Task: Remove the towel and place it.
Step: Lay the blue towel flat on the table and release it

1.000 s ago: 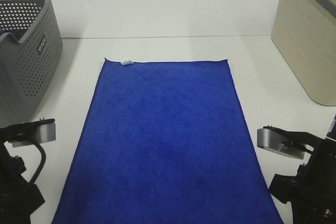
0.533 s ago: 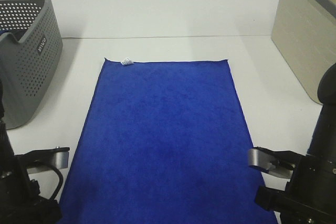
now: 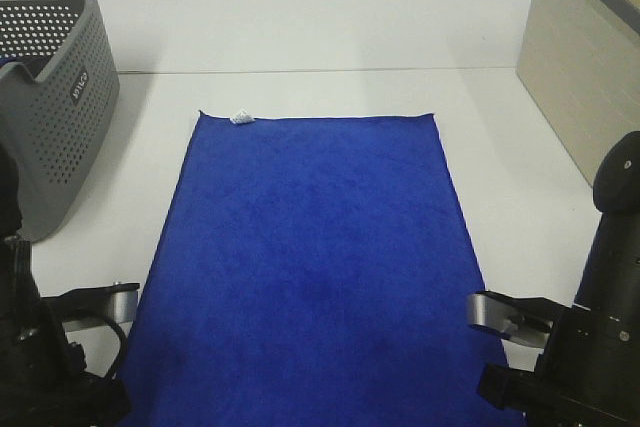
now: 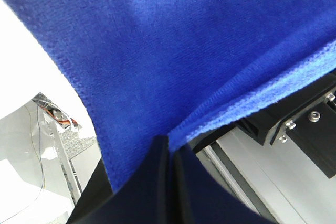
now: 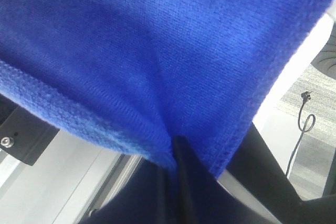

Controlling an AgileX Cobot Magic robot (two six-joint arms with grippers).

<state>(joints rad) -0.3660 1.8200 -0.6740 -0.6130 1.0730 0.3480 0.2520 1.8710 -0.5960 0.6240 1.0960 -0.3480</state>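
I have the towel [image 3: 310,247] lying flat on the white table [image 3: 300,37], spread out full, its long sides running from the near edge toward the far wall; its small white tag [image 3: 240,117] sits at the far left corner. The left arm [image 3: 50,367] is at the near left corner of the cloth and the right arm [image 3: 585,337] at the near right corner. On the left wrist camera the left gripper [image 4: 169,145] has its jaws pressed together on the stitched hem, the blue cloth puckering into the tips; on the right wrist camera the right gripper [image 5: 176,148] pinches the hem the same way. The grey basket [image 3: 50,97] stands at the far left, apart from the towel; a beige bin [image 3: 590,77] stands at the far right, well apart.
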